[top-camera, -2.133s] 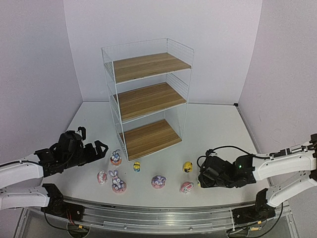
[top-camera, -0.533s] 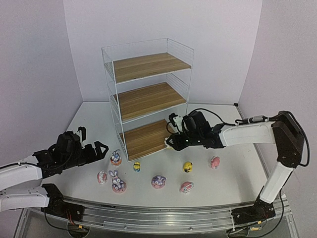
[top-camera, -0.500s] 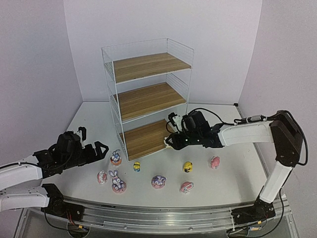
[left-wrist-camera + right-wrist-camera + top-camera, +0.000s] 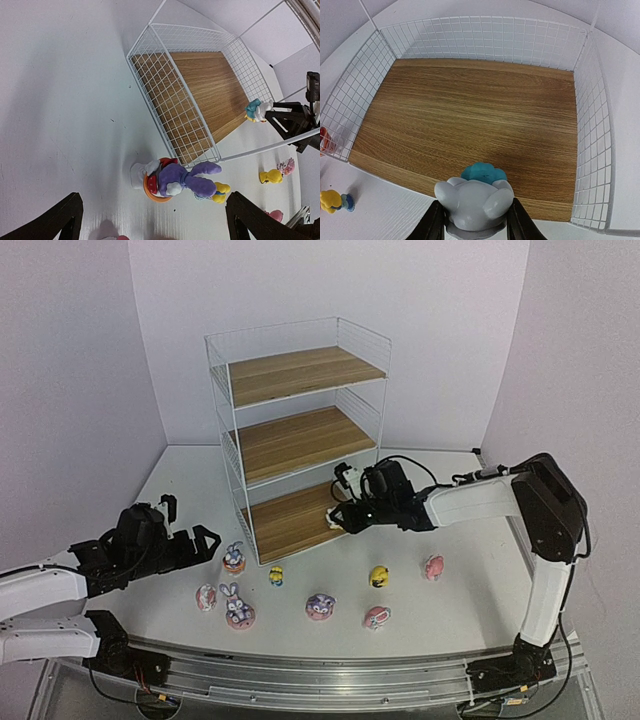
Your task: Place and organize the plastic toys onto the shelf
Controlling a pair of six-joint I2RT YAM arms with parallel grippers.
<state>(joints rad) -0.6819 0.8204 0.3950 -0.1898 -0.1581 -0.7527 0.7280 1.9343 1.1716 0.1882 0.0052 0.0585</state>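
Observation:
The shelf (image 4: 300,435) is a white wire rack with three wooden boards. My right gripper (image 4: 341,517) is shut on a white and teal toy (image 4: 474,200), held at the front edge of the bottom board (image 4: 470,115). My right gripper (image 4: 474,222) has a finger on each side of the toy. My left gripper (image 4: 187,523) stands open, left of the shelf. Between its fingers (image 4: 65,217) in the left wrist view lies a purple bunny (image 4: 186,179) on an orange base. The same bunny (image 4: 234,558) stands by the shelf's front left corner.
Several toys sit along the table front: a pink-white one (image 4: 206,597), a second bunny (image 4: 238,607), a small yellow one (image 4: 276,576), a purple round one (image 4: 320,606), a pink one (image 4: 377,617), a yellow one (image 4: 379,576) and another pink one (image 4: 434,567).
My right gripper has carried the white and teal toy from the front right of the table to the shelf's bottom board, edging left in the last half second. The left arm has stayed put.

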